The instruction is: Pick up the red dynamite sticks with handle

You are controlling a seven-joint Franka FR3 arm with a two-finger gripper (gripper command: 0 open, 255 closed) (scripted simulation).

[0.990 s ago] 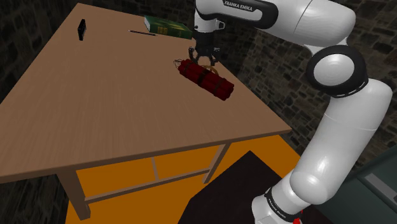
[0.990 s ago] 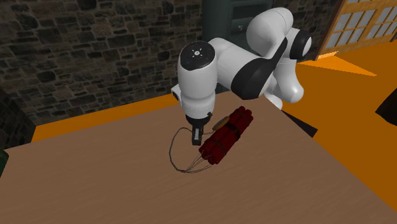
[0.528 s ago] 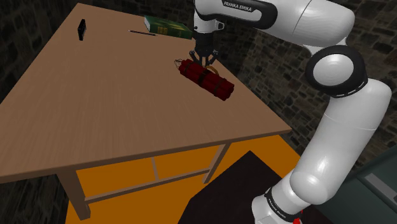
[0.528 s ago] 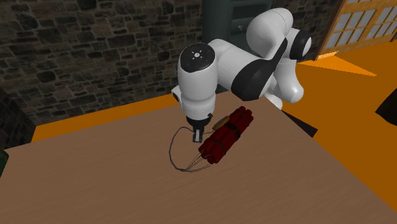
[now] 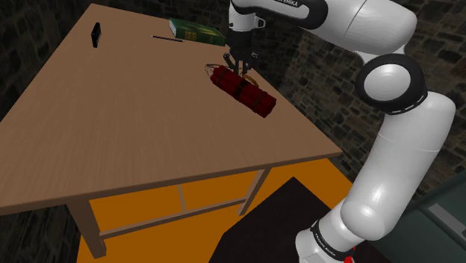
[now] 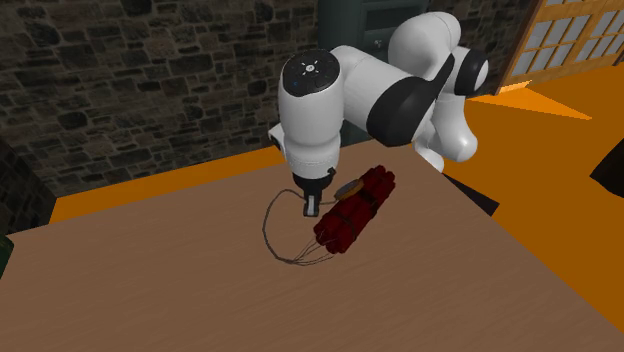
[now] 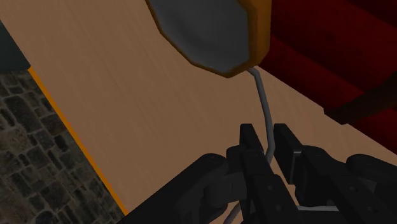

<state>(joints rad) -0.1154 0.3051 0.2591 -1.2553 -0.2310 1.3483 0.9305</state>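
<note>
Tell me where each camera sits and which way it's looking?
Shoulder view: beside the stand, looking down over the table; white arm reaches the red dynamite bundle.
Second exterior view: across the table, facing the arm.
Wrist view: rides the arm's end, looking past the black fingers at the bundle's grey wire.
Both exterior views share arm, bundle, table.

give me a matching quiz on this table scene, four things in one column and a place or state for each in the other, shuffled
1. red dynamite bundle
2. green book
3. small black object
4. gripper

A. shut on the grey wire handle
B. near the corner of the table at the shoulder view's left
C. at the far edge, beside a thin dark stick
D. beside the gripper, toward the shoulder view's right

Pairs: 1-D, 2-C, 3-B, 4-A
</note>
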